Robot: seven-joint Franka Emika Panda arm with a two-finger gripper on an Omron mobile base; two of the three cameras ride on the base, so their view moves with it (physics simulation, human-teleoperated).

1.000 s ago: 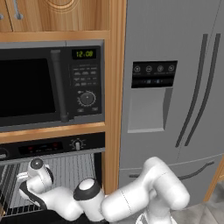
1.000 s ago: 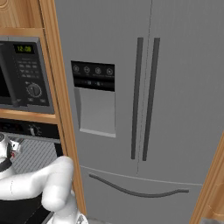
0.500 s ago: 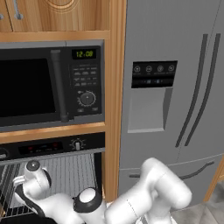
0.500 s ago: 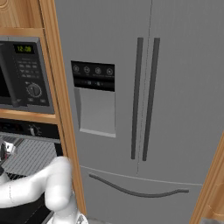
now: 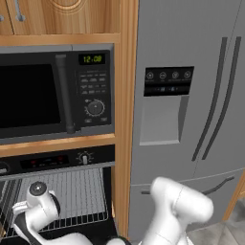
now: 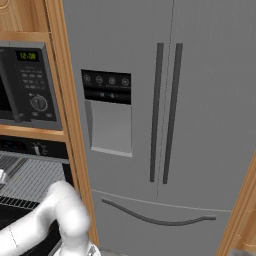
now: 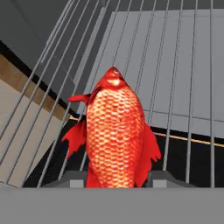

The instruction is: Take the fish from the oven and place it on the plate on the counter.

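Already the fish [image 7: 115, 133] sits between the gripper's [image 7: 116, 177] fingers on the wire rack [image 7: 183, 65] of the open oven [image 5: 72, 191], so the carry to the plate remains, though whether the grasp is made yet is unclear, and the wrist has sunk lower than half a second ago.

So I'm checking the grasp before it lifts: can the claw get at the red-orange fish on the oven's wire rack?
Probably yes. In the hand view the red-orange scaly fish lies on the wire rack right between the claw tips, with nothing between them; whether they already pinch it is unclear.
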